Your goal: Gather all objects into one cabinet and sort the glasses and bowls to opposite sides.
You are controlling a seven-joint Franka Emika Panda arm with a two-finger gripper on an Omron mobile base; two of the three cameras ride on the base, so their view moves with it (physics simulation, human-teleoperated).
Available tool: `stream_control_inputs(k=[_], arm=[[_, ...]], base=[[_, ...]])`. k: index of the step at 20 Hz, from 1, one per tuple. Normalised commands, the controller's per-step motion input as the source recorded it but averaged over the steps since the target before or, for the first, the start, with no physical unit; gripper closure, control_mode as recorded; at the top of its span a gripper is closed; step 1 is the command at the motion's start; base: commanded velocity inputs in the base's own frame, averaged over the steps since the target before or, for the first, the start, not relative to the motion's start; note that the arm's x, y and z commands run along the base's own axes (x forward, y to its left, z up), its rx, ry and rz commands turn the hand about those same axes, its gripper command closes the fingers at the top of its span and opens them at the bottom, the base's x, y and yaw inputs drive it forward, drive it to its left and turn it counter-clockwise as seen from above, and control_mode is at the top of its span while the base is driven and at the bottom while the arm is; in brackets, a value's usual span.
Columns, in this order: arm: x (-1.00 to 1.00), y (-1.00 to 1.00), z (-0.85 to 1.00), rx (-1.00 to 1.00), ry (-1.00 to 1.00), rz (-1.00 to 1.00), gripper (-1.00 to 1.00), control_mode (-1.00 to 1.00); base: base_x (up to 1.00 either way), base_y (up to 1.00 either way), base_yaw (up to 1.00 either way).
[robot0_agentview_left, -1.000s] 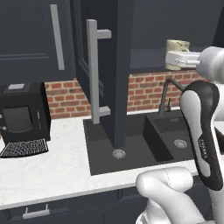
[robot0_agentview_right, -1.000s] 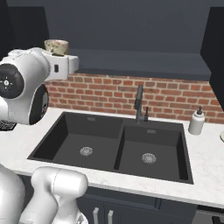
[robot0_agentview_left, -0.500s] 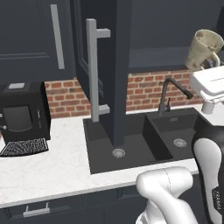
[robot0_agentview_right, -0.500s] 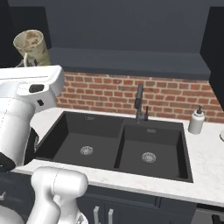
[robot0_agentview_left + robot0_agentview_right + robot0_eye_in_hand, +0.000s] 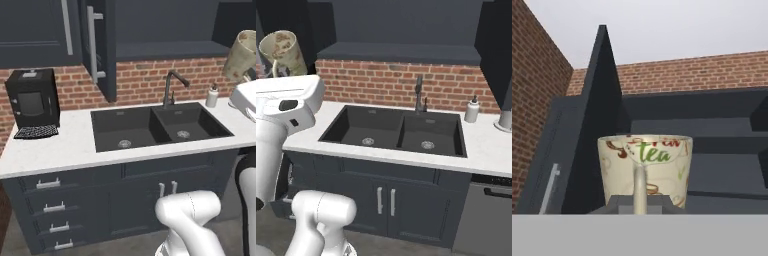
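A cream-beige mug (image 5: 644, 167) with a green "tea" print sits upright in the hand view, its handle facing me. My gripper (image 5: 641, 204) is shut on the mug, its dark fingers (image 5: 618, 203) on either side of the handle. The same mug (image 5: 243, 54) is held high at the right edge of the left base view, and the mug (image 5: 284, 50) is tilted at upper left in the right base view. The dark cabinet door (image 5: 101, 46) with its pale bar handle (image 5: 92, 42) stands open, showing the dark cabinet shelf (image 5: 398, 50). Red mugs and black bowl are out of view.
A black double sink (image 5: 157, 126) with a dark faucet (image 5: 171, 86) is set in the white counter (image 5: 55, 150). A white soap bottle (image 5: 472, 110) stands beside it, a black coffee machine (image 5: 32, 99) at far left, a grey holder base (image 5: 504, 120) at far right.
Both base views have pulled back from the counter, so the drawers and lower doors now show. The arm has lifted the mug higher and tilted it.
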Motion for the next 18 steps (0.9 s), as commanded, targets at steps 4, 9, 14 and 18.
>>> stream_control_inputs(k=[4, 9, 14, 18], arm=[[0.0, 0.0, 0.0, 0.0, 0.0, 0.0, 1.0, 1.0], [0.0, 0.0, 0.0, 0.0, 0.0, 0.0, 1.0, 1.0], [0.0, 0.0, 0.0, 0.0, 0.0, 0.0, 1.0, 1.0], [0.0, 0.0, 0.0, 0.0, 0.0, 0.0, 1.0, 1.0]], base=[[-1.0, -0.14, -0.03], [-1.0, -0.46, -0.02], [-0.64, -0.9, -0.01], [-0.33, -1.0, 0.0]])
